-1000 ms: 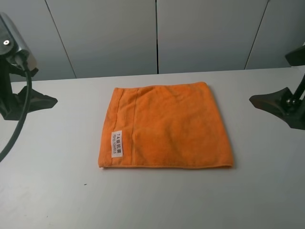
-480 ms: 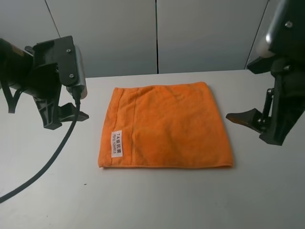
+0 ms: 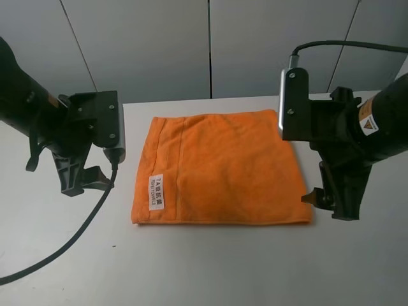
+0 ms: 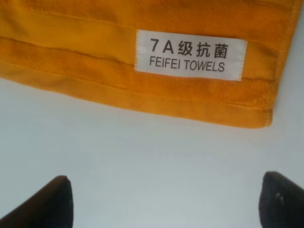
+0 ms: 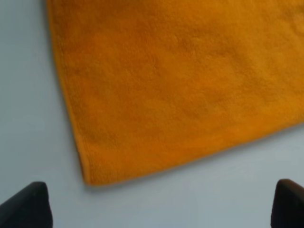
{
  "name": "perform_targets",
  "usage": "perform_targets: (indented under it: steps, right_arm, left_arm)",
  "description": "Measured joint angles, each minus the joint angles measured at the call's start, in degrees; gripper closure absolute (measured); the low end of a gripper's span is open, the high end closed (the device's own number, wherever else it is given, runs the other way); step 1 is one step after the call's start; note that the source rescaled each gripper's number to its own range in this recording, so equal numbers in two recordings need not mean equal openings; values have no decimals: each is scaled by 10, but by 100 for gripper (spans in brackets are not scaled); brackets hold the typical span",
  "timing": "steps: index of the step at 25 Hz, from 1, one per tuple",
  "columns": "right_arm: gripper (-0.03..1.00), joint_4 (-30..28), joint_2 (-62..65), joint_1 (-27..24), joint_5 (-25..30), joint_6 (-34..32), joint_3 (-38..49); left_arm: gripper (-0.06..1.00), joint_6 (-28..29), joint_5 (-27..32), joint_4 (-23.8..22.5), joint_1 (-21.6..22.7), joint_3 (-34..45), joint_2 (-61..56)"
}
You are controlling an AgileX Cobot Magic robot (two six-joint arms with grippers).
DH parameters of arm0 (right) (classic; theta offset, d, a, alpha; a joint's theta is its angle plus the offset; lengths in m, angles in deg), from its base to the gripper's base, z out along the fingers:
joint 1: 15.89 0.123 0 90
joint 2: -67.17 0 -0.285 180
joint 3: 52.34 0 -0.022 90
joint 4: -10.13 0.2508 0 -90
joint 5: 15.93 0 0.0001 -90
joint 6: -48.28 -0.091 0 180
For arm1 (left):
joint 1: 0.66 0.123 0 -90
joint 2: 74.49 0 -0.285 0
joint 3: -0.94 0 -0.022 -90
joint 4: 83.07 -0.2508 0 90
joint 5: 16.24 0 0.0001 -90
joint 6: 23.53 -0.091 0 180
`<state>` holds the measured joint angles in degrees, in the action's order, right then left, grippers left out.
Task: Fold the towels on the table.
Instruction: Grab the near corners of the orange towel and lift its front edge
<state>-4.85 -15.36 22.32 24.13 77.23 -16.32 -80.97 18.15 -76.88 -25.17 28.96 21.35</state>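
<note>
A white matte table (image 3: 210,268) carries a single orange towel (image 3: 223,169), spread flat near its middle with bare tabletop showing on every side. The towel, roughly square and a little wider along its near edge, lies with a stitched band (image 3: 167,159) running from near to far down its left side. A white label (image 3: 156,192) printed "7A" and "FEIFEI TOWELS" sits close to its near left corner. A black cable (image 3: 70,239) trails over the bare surface left of the towel, apart from it, curving away toward the near left edge.
</note>
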Motion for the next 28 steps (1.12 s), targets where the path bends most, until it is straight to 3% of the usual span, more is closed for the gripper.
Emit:
perform_targets:
  steps: [2, 6, 9, 12, 18, 24, 28]
  right_arm:
    - [-3, 11, -24, 0, 7, -65, -30]
    - [-3, 26, -38, 0, -45, -138, -43]
    - [-3, 32, -41, 0, -40, -139, -48]
    - [-3, 33, -61, 0, 6, -130, -57]
    - [-3, 69, -122, 0, 44, -32, -61]
    - [-3, 74, -165, 0, 86, 59, -61]
    - [-3, 83, -167, 0, 88, 125, -63]
  left_arm:
    - [-6, 1, -14, 1, 0, 0, 2]
    - [-6, 2, -31, 12, 0, 0, 2]
    - [-6, 4, -24, 2, 0, 0, 4]
    - [-6, 19, -15, -27, 0, 0, 14]
    - [-6, 83, 55, -96, 0, -30, 46]
    - [-6, 86, 141, -89, 0, -74, 74]
    - [-6, 59, 143, -88, 0, -75, 83]
